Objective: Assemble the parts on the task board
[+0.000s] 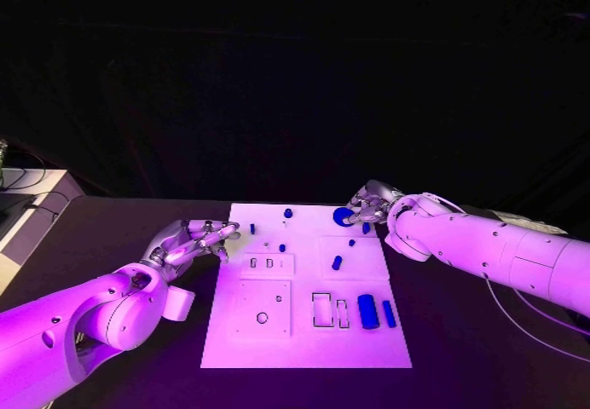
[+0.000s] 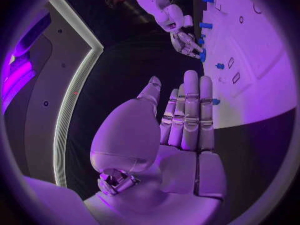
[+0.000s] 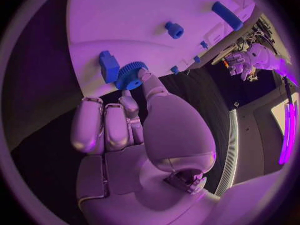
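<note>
Early stage: right hand [image 1: 367, 207] pinches the blue gear [image 1: 343, 216] at the task board [image 1: 308, 354]'s upper right edge, gear not yet seated (judging by the grip). Left hand [image 1: 194, 241] hovers off the board's left edge, fingers straight, holding nothing. Two blue bars [image 1: 376, 312] lie loose lower right.

The task board [image 1: 308, 341] is looking smooth and matt; the arms' shells [image 1: 517, 251] are gleaming like glossy plastic; the worktop [image 1: 467, 358] is showing matt.
</note>
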